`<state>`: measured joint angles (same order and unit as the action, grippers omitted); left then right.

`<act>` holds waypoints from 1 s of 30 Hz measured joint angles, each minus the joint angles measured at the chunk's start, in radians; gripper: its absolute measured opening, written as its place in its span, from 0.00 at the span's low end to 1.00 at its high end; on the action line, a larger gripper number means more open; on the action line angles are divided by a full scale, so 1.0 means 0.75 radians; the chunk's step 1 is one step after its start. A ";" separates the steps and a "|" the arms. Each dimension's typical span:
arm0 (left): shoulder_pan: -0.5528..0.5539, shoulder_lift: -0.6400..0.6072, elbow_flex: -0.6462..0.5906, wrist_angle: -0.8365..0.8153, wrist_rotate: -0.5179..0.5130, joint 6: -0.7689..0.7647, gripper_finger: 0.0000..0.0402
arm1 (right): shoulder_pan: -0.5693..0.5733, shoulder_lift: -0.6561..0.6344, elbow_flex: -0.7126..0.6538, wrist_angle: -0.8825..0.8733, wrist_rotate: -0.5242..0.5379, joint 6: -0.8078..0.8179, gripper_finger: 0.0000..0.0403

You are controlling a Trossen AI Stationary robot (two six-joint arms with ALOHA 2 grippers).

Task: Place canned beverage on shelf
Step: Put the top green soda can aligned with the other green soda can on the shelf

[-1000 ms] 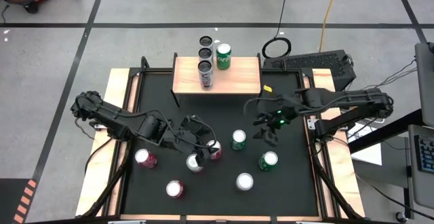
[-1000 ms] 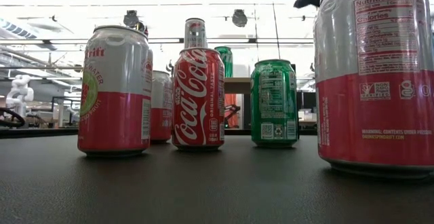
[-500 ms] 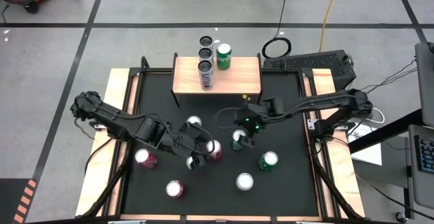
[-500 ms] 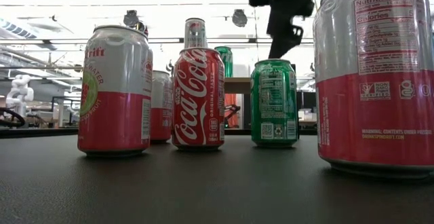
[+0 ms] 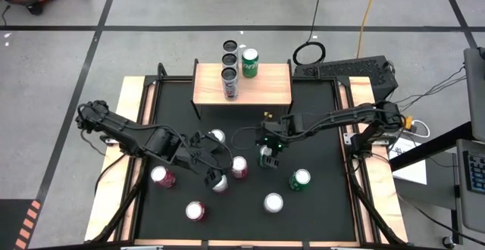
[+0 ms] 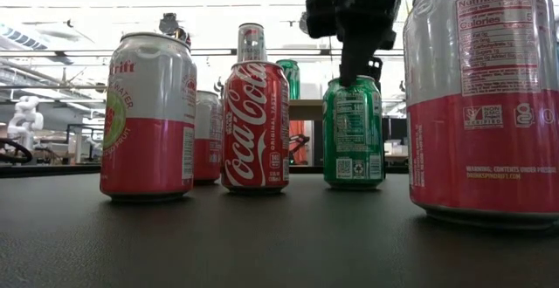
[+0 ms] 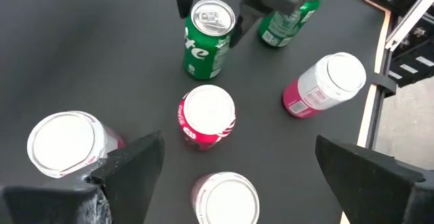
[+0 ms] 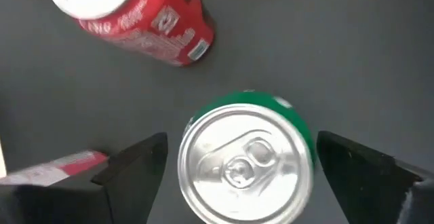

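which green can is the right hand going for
The green can at the table's middle, directly under the open right hand; the other green can stands apart, nearer the front-right.

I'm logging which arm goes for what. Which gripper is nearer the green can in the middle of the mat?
Right. The right gripper hangs open directly over the green can, fingers either side. The left gripper is off to one side, above the pink-and-white cans.

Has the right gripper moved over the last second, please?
Yes. The right gripper has swung leftward across the table, away from its right edge, and now hangs open over a green can, below the shelf.
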<state>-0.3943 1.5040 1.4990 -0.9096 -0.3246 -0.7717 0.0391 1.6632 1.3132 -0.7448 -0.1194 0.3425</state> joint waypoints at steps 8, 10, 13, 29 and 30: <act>0.000 -0.002 0.000 0.003 -0.026 -0.008 0.96 | 0.000 0.027 0.000 -0.016 -0.009 -0.082 0.86; 0.000 -0.002 0.000 0.004 -0.027 -0.008 0.96 | 0.000 0.028 0.000 -0.020 0.010 -0.101 0.83; 0.000 -0.002 0.000 0.005 -0.028 -0.008 0.96 | 0.001 0.028 0.000 -0.019 0.015 -0.105 0.78; 0.000 -0.002 0.000 0.014 -0.028 0.001 0.96 | -0.001 0.028 0.000 -0.009 -0.016 -0.150 0.77; 0.000 -0.002 0.000 0.014 -0.028 0.001 0.96 | -0.001 0.028 0.000 -0.009 -0.016 -0.150 0.76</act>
<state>-0.3943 1.5024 1.4990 -0.8989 -0.3454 -0.7707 0.0387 1.6840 1.3132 -0.7513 -0.1310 0.2302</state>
